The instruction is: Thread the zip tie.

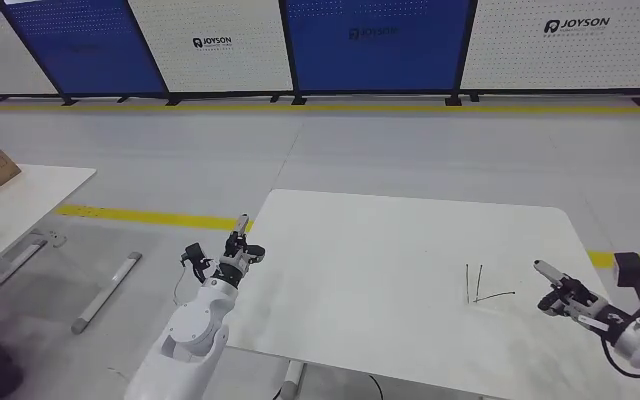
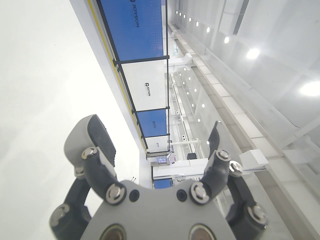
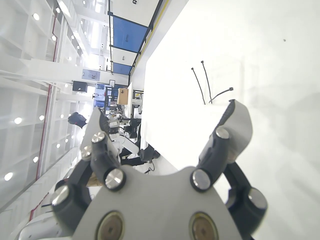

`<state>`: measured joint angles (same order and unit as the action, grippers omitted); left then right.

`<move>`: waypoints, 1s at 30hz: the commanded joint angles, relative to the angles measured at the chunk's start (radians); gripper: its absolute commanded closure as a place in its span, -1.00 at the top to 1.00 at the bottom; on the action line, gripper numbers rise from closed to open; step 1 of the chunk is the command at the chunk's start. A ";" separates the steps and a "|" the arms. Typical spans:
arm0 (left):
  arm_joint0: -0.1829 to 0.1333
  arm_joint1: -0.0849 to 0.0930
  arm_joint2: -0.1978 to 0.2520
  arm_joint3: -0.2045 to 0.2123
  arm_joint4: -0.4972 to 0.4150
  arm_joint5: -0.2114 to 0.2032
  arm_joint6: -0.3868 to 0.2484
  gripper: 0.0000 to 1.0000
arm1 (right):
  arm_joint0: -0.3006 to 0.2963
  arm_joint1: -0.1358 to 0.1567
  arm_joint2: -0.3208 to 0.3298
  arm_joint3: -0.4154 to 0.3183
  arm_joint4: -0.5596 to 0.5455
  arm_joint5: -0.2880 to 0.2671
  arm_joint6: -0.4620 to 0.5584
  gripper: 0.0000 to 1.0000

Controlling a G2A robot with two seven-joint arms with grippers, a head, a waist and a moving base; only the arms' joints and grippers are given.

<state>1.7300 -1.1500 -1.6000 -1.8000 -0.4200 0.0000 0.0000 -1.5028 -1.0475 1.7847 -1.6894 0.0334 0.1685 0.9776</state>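
Three thin black zip ties (image 1: pixel 478 286) lie on the white table (image 1: pixel 390 250) near its right side: two side by side and a third angled across their near ends. In the right wrist view the zip ties (image 3: pixel 207 82) lie just beyond my right gripper (image 3: pixel 166 113), which is open and holds nothing. From above, the right gripper (image 1: pixel 541 268) sits a short way right of the ties, by the table's right edge. My left gripper (image 1: pixel 241 226) is at the table's left edge, far from the ties. In its own view the left gripper (image 2: pixel 157 136) is open and empty.
The table (image 2: pixel 37 76) is bare between the two arms except for the zip ties. A second white table (image 1: pixel 40 190) stands off to the left, and a grey bar (image 1: pixel 105 292) lies on the floor beside it. Blue and white partition panels (image 1: pixel 380 45) line the back.
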 commanded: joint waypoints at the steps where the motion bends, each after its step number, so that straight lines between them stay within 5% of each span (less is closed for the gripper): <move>1: 0.000 0.000 0.000 0.000 0.000 0.000 0.000 1.00 | 0.000 0.000 0.000 0.000 0.000 0.000 0.000 1.00; 8: 0.000 0.000 0.000 0.000 0.000 0.000 0.000 1.00 | 0.002 0.003 -0.012 -0.026 -0.016 -0.007 0.016 1.00; 15: 0.000 0.000 0.000 0.000 0.000 0.000 0.000 1.00 | 0.056 0.032 -0.015 -0.052 -0.118 -0.023 0.233 1.00; 18: 0.000 0.000 0.000 0.000 0.000 0.000 0.000 1.00 | 0.099 0.046 -0.024 -0.019 -0.101 -0.113 0.396 1.00; 21: 0.000 0.000 0.000 0.000 0.000 0.000 0.000 1.00 | 0.151 0.077 -0.090 0.076 -0.049 -0.235 0.412 1.00; 30: 0.000 0.000 0.000 0.000 0.000 0.000 0.000 1.00 | 0.151 0.077 -0.090 0.076 -0.049 -0.235 0.412 1.00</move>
<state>1.7300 -1.1500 -1.6000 -1.8000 -0.4200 0.0000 0.0000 -1.3521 -0.9710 1.6949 -1.6136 -0.0161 -0.0657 1.3899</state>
